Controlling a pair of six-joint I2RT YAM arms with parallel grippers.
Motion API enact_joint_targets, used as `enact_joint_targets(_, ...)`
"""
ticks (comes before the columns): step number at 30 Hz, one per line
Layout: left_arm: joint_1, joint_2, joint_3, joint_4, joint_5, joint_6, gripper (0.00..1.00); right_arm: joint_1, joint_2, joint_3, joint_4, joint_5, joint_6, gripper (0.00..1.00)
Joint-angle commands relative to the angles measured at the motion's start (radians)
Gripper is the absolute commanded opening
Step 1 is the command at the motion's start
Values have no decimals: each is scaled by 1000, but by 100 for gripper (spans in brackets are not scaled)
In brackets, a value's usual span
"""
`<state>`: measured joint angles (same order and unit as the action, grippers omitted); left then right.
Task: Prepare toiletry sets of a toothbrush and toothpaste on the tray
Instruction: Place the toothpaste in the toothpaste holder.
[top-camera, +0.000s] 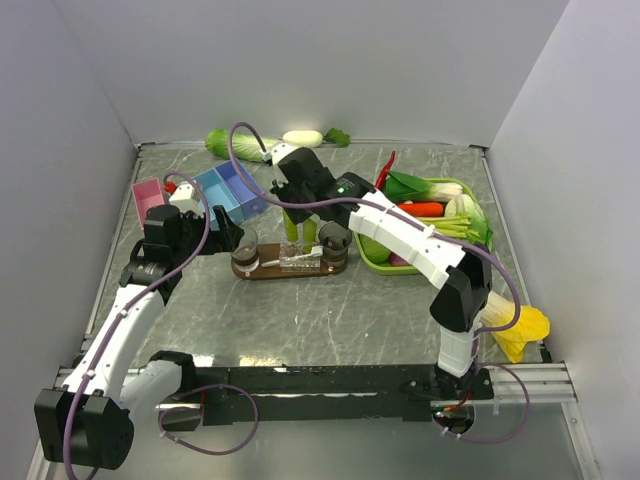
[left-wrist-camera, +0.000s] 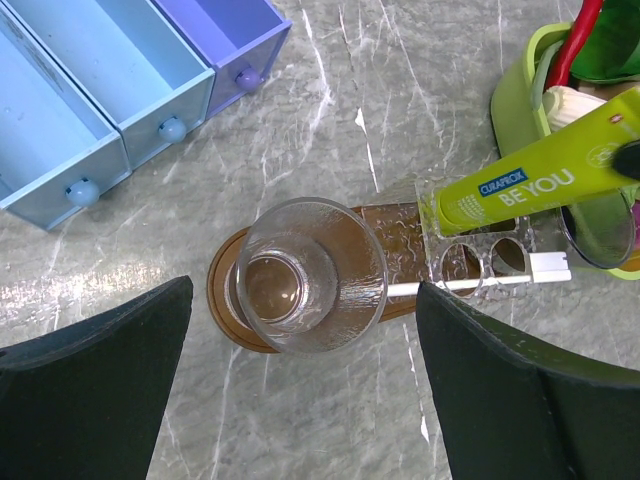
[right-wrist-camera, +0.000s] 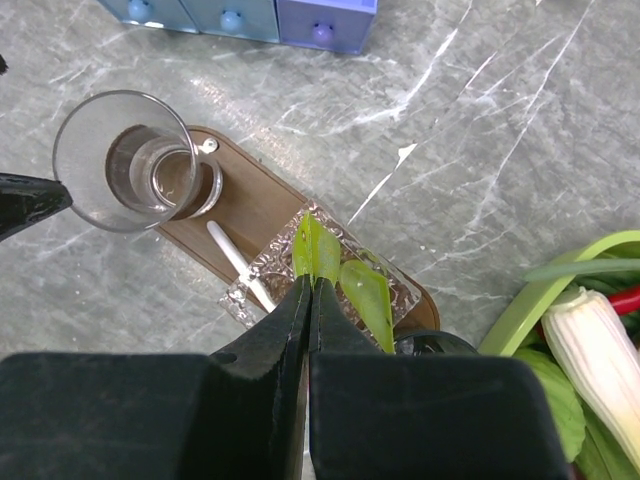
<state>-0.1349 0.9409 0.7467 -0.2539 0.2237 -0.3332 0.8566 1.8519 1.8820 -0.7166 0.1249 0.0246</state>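
Top external: grey marbled counter (top-camera: 300, 320), plain white walls (top-camera: 300, 60); right fingers (right-wrist-camera: 270, 340) pinch the lime-green toothpaste (right-wrist-camera: 317, 250) over dark oval tray (right-wrist-camera: 255, 200); left fingers (left-wrist-camera: 90, 360) spread above and to the left of tumbler (left-wrist-camera: 310, 272) standing on it.

The whole counter (top-camera: 300, 310) is taken in from high above its near edge. Both wrist views are aimed steeply down at close range; the tray (left-wrist-camera: 220, 297) and one tumbler (left-wrist-camera: 312, 275) are shared by all three views.
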Motion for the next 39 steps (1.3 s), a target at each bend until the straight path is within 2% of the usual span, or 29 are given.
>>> enact_joint_targets(1,-5,4,43,19,22,20,97,-10,12,-21,77,4,-8,0)
enact_joint_targets(36,-5,13,40,22,32,22,97,-19,72,-84,123,-19,5,0)
enact_joint_targets(39,-5,15,40,24,34,23,97,-18,66,-89,121,-22,6,6)
